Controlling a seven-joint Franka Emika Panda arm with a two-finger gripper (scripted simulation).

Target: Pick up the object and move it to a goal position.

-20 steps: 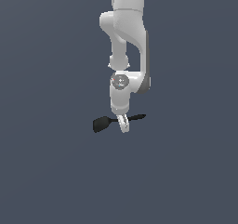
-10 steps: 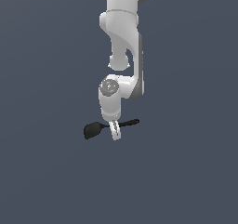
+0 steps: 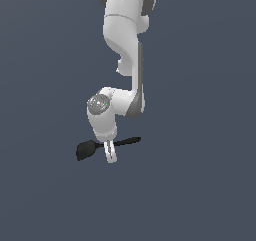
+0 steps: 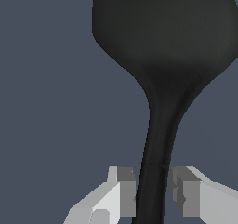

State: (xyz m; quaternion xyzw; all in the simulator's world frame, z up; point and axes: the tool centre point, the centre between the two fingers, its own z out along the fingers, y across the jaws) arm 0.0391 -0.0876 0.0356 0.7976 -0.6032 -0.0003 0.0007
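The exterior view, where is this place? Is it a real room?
Probably not a real room: it looks like a computer simulation. Everything around is one flat grey-blue background, with only a smooth white robot arm and a small black spatula-like utensil between its gripper fingers.

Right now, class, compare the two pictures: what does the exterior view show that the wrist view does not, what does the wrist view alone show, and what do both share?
Only the exterior view shows the white arm reaching down from above and the whole black spatula, head toward the exterior view's left, handle tip toward its right.

Only the wrist view shows the jaws' grey pads flanking the thin handle, one touching it, the other perhaps a sliver off.

Both show the gripper at the spatula's handle near the head, against a plain grey-blue background.
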